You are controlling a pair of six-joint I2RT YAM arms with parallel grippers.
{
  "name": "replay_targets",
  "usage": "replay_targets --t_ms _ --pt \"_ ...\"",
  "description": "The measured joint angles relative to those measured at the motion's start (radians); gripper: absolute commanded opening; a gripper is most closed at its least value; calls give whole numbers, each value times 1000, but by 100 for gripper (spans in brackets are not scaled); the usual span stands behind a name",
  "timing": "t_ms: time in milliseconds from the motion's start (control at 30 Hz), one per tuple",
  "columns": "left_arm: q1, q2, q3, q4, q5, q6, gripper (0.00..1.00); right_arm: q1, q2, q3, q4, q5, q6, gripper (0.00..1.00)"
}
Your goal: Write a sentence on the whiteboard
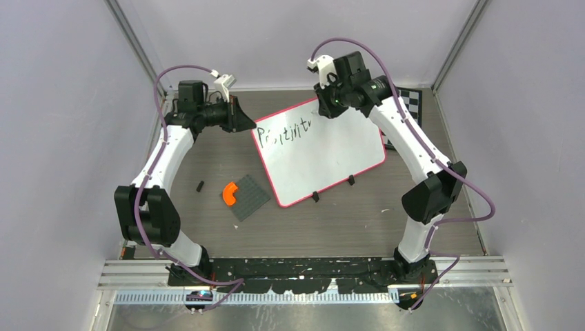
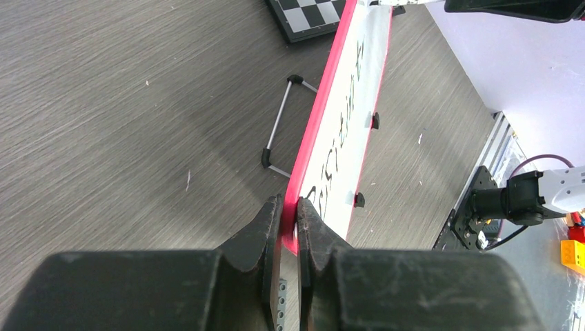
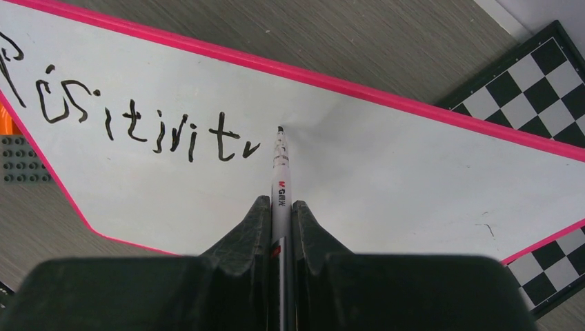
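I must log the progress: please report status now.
Left gripper shut on whiteboard rim. Right gripper shut on marker, tip just past sentence. Right arm blocks part of the board from the top camera.

Grey wood-grain table (image 1: pixel 331 227); on it the whiteboard (image 1: pixel 338 155), checkered chessboard (image 1: pixel 412 102), studded grey plate (image 1: pixel 254 201), small black piece (image 1: pixel 201 185)

One overhead, two wrist views
The top camera looks down from the near edge onto the table (image 1: pixel 324 227). The left wrist camera sights along the pink rim of the whiteboard (image 2: pixel 352 103); the right looks down on its written face. All three share whiteboard and chessboard (image 1: pixel 412 101).
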State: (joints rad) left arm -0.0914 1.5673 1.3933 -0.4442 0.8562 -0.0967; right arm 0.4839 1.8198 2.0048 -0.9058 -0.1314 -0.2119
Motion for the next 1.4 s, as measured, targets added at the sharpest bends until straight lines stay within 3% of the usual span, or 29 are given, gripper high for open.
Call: replay_targets --t_ms 633,1100,1400 --pt "-1 0 0 -16 -8 0 0 14 -60 -207 -8 -26 8 0" --pt "-7 13 29 -45 0 23 0 61 -51 -117 -11 -66 8 0" --pt "-14 95 138 -116 8 110 0 -51 -101 -93 -63 -144 17 0"
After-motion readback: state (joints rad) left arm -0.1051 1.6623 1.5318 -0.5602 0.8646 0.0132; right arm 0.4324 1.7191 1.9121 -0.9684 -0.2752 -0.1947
